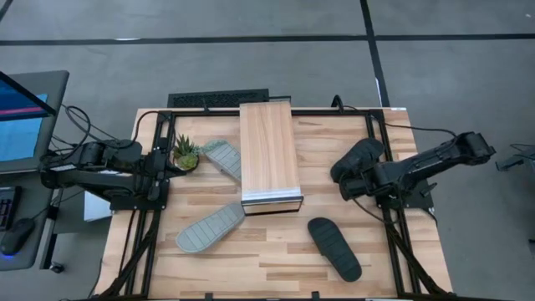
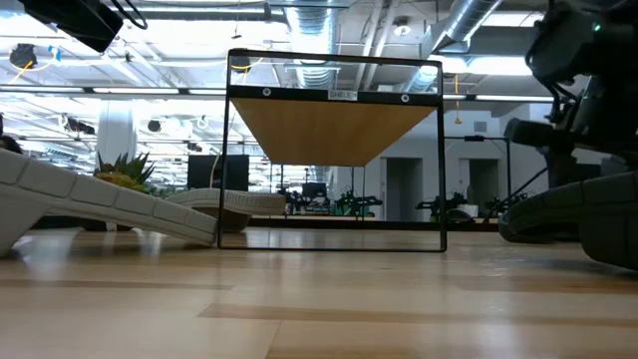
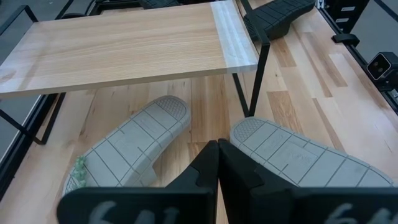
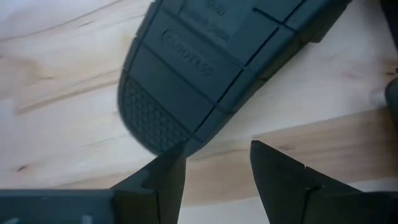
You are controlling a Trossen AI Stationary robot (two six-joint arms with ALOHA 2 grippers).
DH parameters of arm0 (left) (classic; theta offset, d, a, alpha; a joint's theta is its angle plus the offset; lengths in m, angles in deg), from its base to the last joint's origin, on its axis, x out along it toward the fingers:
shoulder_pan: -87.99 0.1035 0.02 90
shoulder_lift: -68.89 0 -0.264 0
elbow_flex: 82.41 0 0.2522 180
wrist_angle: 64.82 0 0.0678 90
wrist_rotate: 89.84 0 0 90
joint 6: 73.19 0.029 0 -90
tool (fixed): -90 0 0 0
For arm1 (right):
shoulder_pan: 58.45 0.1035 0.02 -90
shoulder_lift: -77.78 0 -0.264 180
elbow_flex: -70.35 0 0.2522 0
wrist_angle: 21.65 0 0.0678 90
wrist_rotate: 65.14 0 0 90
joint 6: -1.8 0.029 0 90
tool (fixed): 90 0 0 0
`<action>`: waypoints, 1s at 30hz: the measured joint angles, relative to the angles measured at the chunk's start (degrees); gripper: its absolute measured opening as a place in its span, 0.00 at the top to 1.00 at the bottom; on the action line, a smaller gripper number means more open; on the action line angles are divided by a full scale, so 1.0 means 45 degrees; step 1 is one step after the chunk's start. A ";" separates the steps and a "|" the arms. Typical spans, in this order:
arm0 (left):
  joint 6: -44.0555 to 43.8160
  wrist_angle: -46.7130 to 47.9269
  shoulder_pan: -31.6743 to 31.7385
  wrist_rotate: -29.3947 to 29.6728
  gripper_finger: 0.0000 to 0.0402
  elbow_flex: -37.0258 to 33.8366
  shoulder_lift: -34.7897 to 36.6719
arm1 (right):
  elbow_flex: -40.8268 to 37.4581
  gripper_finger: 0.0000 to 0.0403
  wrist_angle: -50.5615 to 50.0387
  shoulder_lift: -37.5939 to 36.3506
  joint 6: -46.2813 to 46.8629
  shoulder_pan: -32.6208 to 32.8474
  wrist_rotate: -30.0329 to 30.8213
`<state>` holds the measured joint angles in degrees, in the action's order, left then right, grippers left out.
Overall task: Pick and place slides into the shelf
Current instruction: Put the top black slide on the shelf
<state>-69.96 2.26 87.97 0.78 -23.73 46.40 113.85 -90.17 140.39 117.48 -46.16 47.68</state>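
- High view: the shelf (image 1: 270,155) stands lengthwise in the middle of the wooden tabletop (image 1: 251,259), its silvery front edge towards the near side.
- Right of the shelf, the right claw (image 1: 344,186) reaches over a black slide (image 1: 358,157) that lies upside down, sole up, near the tabletop's right rail.
- The right wrist view shows that claw's two fingers (image 4: 163,177) parted, released, with nothing between them; the ribbed black sole (image 4: 205,62) lies just past the fingertips, one end close to the left finger. I cannot tell whether they touch.
- A second black slide (image 1: 334,248) lies right of the shelf's front end, nearer the front edge of the tabletop, well apart from the claw.
- Left of the shelf, one grey-green slide (image 1: 211,227) lies sole up beside the shelf's front corner; another grey-green slide (image 1: 224,156) lies against the shelf's left side, farther back.
- A small potted plant (image 1: 185,153) sits just left of that second grey-green slide.
- The left claw (image 1: 165,163) waits left of the shelf, by the plant, its fingers (image 3: 205,171) clenched together on nothing.
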 joint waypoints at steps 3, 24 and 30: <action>0.0000 0.0000 0.0001 -0.0002 1.00 -0.0002 -0.0002 | 0.0000 0.57 0.0000 0.0250 0.0000 -0.0279 -0.0108; 0.0000 0.0000 0.0001 -0.0002 1.00 0.0000 -0.0001 | -0.1466 0.56 0.2547 0.0184 0.0396 -0.1348 -0.0015; 0.0000 0.0000 0.0003 0.0000 1.00 0.0000 0.0000 | -0.1515 0.56 0.2713 0.0232 0.0362 -0.1653 0.0310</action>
<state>-69.96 2.26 87.98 0.78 -23.73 46.40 107.03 -77.96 141.44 119.11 -53.60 49.07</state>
